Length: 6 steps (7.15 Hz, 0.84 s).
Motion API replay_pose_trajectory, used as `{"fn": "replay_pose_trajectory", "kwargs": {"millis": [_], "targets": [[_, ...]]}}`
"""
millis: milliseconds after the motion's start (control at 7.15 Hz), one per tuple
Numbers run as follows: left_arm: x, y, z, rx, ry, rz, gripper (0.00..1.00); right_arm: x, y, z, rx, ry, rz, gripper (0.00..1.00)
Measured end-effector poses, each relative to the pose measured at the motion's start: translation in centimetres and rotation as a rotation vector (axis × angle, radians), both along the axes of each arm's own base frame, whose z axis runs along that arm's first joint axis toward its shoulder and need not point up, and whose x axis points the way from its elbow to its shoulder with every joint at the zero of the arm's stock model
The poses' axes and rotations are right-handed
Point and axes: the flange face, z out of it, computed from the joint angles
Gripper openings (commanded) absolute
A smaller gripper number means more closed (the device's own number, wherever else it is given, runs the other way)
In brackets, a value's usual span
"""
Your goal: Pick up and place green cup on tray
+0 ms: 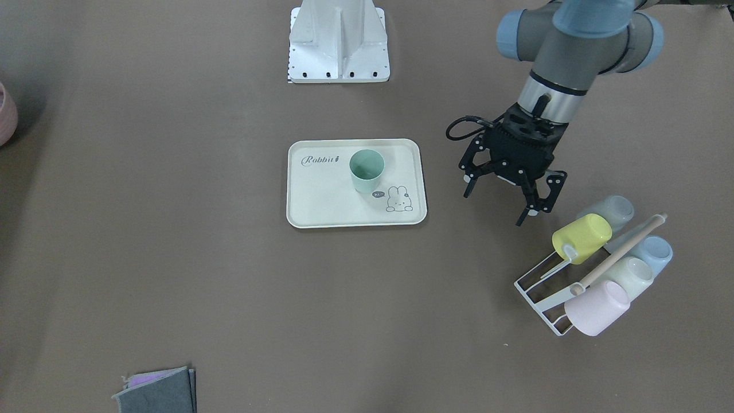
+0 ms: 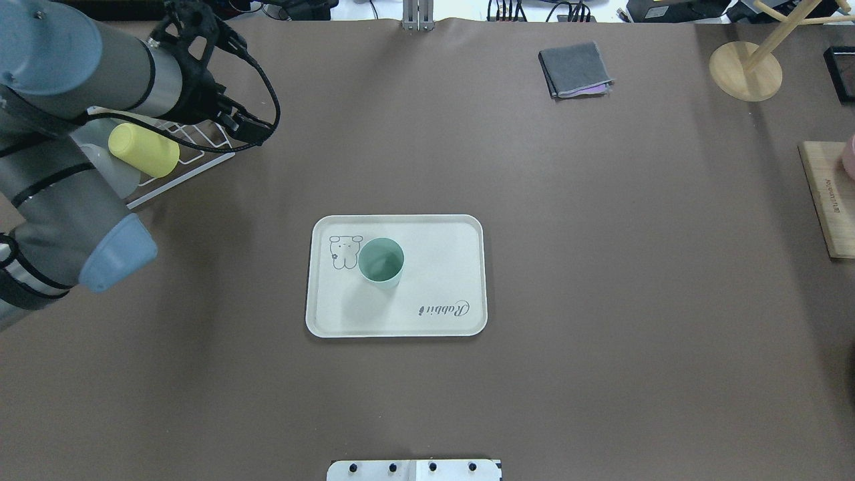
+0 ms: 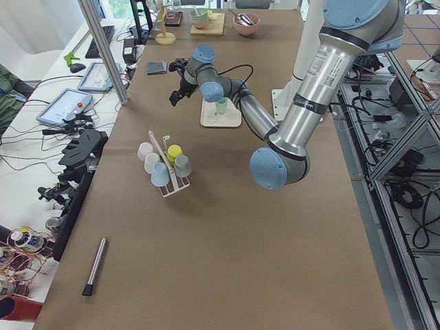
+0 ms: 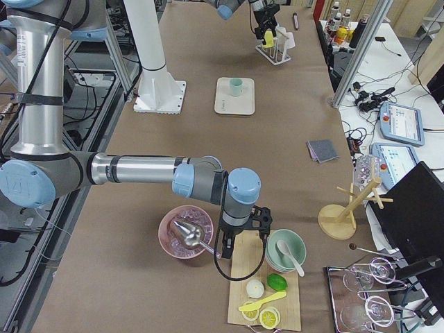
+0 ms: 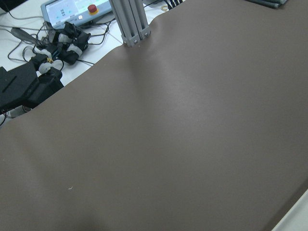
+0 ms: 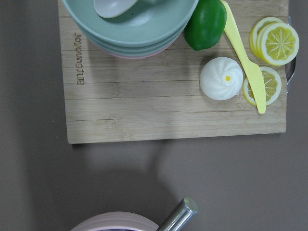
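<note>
Cup stands on tray, apart from left gripper, jaws seemingly spread.

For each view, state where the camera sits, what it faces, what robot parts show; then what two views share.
Front-facing: across the table, facing the robot, looking down; open left hand.
Overhead: behind the robot, looking forward-down; left arm.
Exterior left: table's left end; left arm near.
Exterior right: table's right end; right arm near.
Left wrist: faces the table; no body.
Right wrist: faces cutting board; no body.
Shared: front-facing and overhead show green cup on tray.
</note>
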Motion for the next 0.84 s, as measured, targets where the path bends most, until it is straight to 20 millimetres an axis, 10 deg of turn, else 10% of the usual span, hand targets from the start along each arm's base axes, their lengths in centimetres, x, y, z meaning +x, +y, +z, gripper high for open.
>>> {"fn": "replay_pose_trajectory", "kwargs": {"millis": [420,839], "targets": [[-14.5,-4.3,5.6,-0.235,-0.041,0.091,0.99,0.0,0.1,0.0,-0.001,0.000,0.001,1.00],[-25.4,-4.8,16.9,-0.380,-0.158,0.086,0.99,0.0,0.0,0.0,0.000,0.000,0.000,1.00]]}}
